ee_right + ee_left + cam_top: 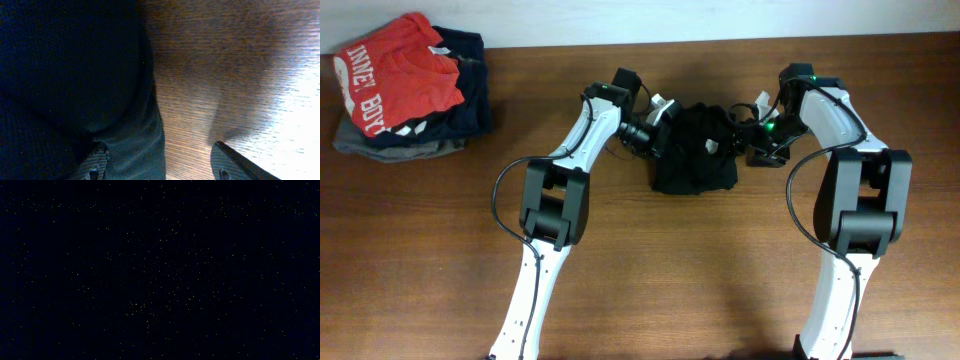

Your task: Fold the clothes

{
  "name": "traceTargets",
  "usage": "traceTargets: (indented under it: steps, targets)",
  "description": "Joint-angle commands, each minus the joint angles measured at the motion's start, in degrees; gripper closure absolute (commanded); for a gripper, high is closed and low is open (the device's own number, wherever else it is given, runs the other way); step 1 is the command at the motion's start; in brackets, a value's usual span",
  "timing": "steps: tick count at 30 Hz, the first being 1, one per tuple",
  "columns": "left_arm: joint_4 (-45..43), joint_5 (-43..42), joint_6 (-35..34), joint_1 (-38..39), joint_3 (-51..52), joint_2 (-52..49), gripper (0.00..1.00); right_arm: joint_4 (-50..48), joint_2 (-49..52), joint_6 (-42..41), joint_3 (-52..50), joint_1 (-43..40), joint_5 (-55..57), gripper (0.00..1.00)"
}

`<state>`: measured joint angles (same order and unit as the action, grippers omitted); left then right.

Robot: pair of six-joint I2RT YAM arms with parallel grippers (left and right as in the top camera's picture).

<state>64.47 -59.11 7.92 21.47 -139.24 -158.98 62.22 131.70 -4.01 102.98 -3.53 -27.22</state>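
Where the fingers (97, 161) of the black two-finger right gripper (165, 167) are seen from the wrist, they are held wide apart: one tip is set at the edge of the plain black soft fabric top (65, 75), the other stands over the bare brown wooden table (225, 75), and nothing is clamped between them. The cloth is shown as a fine dark weave, rounded and layered beside the wood.

From the left wrist only darkness is given, so whether the left gripper (663, 122) is parted or closed cannot be told. From overhead it is seen right against the left edge of the top (695, 150), while the right gripper (748, 128) is placed at the right edge.

The top is gathered into a compact, uneven bundle at the middle of the far half of the table (720, 260), between the two grippers. A tiny white mark (710, 147) is visible on its upper face.

One black top is counted, with two white arms and two grippers. Well apart, at the far left corner, one pile is seen: one red shirt with white lettering (390, 75) lies on one navy garment (465, 95), with one grey garment (380, 148) underneath.
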Motion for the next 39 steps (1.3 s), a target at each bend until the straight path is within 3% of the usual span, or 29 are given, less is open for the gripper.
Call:
traceTargets:
  steps: [1, 10, 21, 31, 39]
  targets:
    - [0.4, 2.3, 0.7, -0.6, -2.7, -1.4, 1.0, 0.0, -0.3, 0.6, 0.7, 0.5, 2.3, 0.29]
    - [2.3, 13.2, -1.2, -3.6, -11.2, -1.4, 1.0, 0.0, -0.3, 0.6, 0.7, 0.5, 3.0, 0.29]
    - [3.7, 29.1, -1.2, -13.0, -22.3, -1.4, 1.0, 1.0, -0.3, 0.6, 0.7, 0.5, 5.4, 0.28]
    - [0.0, 32.3, -1.1, -21.4, -29.6, -1.4, 1.0, 1.7, -0.3, 0.6, 0.7, 0.5, 5.4, 0.28]
    - [2.4, 34.1, -1.2, -28.6, -40.7, 0.2, 1.0, 2.2, -0.3, 0.5, 0.7, 0.5, 6.5, 0.28]
